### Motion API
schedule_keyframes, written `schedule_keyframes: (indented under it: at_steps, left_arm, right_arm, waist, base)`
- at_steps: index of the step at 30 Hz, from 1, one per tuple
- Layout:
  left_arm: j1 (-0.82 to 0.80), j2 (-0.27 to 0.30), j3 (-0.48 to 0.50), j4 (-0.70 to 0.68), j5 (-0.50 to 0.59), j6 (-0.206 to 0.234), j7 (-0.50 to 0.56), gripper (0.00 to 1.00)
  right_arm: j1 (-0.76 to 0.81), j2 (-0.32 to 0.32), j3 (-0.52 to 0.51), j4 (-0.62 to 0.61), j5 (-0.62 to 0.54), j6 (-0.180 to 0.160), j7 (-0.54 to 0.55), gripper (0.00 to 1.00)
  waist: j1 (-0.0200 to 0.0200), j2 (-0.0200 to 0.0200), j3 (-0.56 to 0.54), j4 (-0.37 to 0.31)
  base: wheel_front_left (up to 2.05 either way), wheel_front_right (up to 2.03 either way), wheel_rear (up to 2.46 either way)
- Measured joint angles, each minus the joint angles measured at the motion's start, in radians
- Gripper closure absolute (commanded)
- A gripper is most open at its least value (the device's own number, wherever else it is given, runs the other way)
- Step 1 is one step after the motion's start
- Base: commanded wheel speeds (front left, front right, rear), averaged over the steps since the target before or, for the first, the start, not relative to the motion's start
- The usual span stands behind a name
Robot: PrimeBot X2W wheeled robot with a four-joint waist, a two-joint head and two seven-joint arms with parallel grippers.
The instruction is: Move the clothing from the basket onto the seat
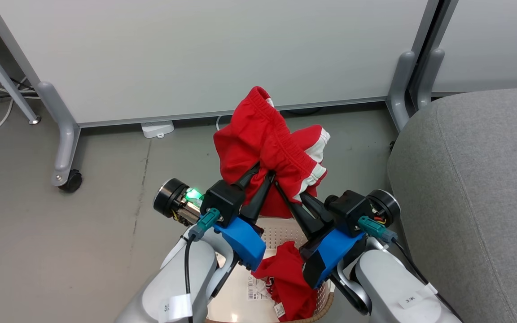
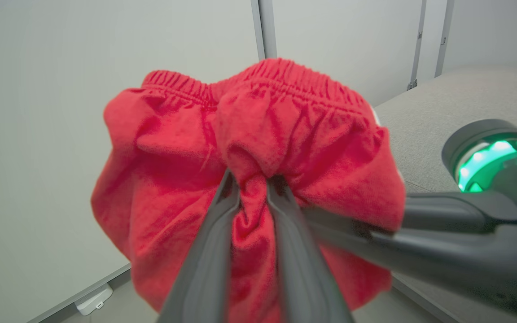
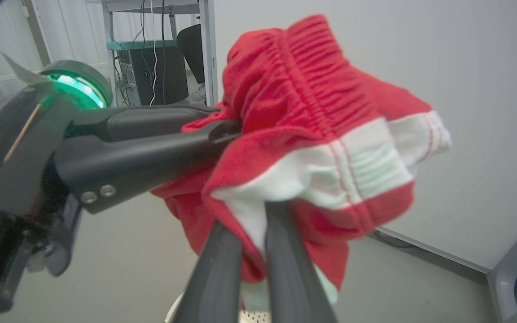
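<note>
The left gripper [image 1: 264, 172] is clamped on red cloth. In the left wrist view its two dark fingers [image 2: 222, 211] pinch a gathered fold of the shorts [image 2: 173, 152] just under the elastic waistband. The right gripper [image 1: 291, 188] is closed on the same shorts, and in its own wrist view the fingers [image 3: 281, 242] bite the hem where the white trim runs. Both sets of fingertips come close together near the centre of the head view, so the shorts hang bunched above and around them, lifted clear of the basket [image 1: 281, 232] at the lower centre of the frame.

The shorts are bright red, with a ribbed, puckered waistband at the top and a broad white band crossed by thin red lines along the leg edge. A second red garment [image 1: 285, 273] lies crumpled in the basket toward its right side, next to a barcode sticker [image 1: 253, 292] on the pale bottom. The grey seat [image 1: 478, 188] takes up the right side of the head view, just beside the basket.

The cloth looks light and limp, and it will probably sag from any pinch point. It is not fragile. The waistband or a thick fold seems the surest hold, since a single thin layer could slide out. A loose leg may trail and snag the basket rim.
</note>
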Motion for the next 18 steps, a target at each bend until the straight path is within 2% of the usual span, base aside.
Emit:
schedule_keyframes:
  at_steps: [18]
  left_arm:
    - [-0.001,-0.002,0.011,0.002,0.01,-0.002,0.0,1.0]
  right_arm:
    - [0.0,0.0,0.002,-0.01,0.0,0.0,0.0,1.0]
  waist:
    - [0.0,0.0,0.007,-0.004]
  base:
    - [0.0,0.0,0.0]
